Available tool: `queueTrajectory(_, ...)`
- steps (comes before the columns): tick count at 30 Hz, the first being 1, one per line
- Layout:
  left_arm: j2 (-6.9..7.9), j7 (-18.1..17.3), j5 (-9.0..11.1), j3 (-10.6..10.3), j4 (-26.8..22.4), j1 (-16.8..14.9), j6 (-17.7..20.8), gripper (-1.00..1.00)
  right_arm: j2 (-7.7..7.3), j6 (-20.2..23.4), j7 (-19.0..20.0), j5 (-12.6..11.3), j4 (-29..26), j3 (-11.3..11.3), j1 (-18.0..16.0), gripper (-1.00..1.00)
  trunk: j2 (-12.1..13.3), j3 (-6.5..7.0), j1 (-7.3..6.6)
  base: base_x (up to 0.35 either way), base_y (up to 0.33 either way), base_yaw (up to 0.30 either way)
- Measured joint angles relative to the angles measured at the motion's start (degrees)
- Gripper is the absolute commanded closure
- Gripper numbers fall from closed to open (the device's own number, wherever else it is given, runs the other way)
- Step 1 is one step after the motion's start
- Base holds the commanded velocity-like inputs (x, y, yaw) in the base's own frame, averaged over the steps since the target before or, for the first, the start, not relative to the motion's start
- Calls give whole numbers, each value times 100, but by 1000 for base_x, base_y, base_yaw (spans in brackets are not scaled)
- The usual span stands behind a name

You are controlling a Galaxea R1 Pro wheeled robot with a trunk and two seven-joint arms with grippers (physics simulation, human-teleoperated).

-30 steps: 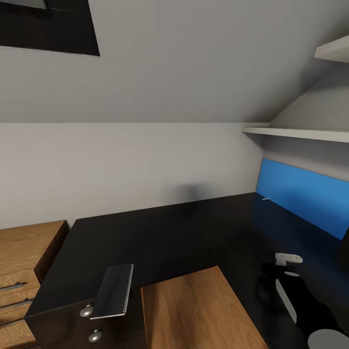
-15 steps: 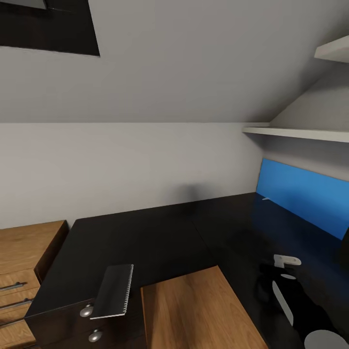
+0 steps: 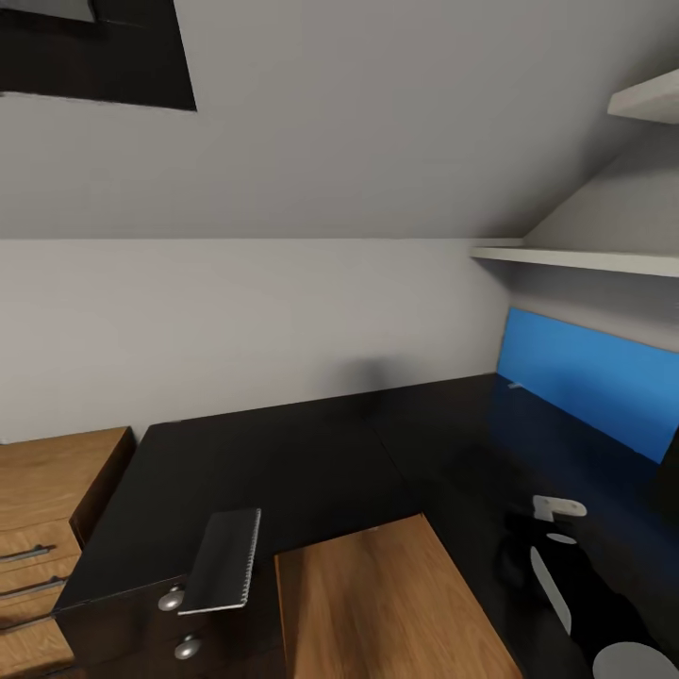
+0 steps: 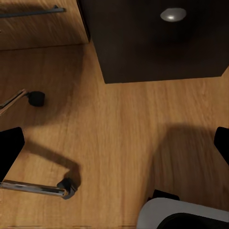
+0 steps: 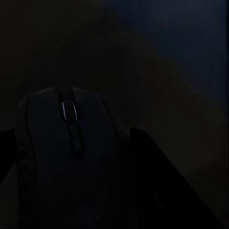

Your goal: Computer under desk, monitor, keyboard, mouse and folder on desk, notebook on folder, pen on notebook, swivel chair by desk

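Holding the mouse low over the black counter

Looking down from the head camera, the L-shaped glossy black counter [image 3: 283, 462] filled the middle of the room, with a dark spiral-bound notebook [image 3: 223, 561] lying at its near left edge above drawers with round silver knobs [image 3: 171, 598]. A light-wood cabinet [image 3: 42, 514] stood just beside the counter's left end. A blue panel [image 3: 589, 377] leaned along the right wall under a white shelf [image 3: 575, 257].

The right wrist view was very dark; the black mouse [image 5: 67, 143] sat between the right tool's fingers [image 5: 157, 176], which appeared clamped on it just above the counter.

The left tool [image 4: 114, 148] hung over the wood floor [image 4: 119, 119] with fingers apart, near the swivel chair's chrome base [image 4: 36, 188].
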Motion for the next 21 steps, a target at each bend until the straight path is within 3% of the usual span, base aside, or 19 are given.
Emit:
queueTrajectory(7, 2, 0, 1, -2, 1, -1, 0, -100, 8, 3, 4, -12, -6, 5, 1, 100, 0, 16, 0, -245, 0, -89)
queueTrajectory(21, 2, 0, 2, -2, 1, -1, 0, -100, 20, 4, 7, -14, -6, 18, 1, 100, 0, 21, -2, -17, 0, -46)
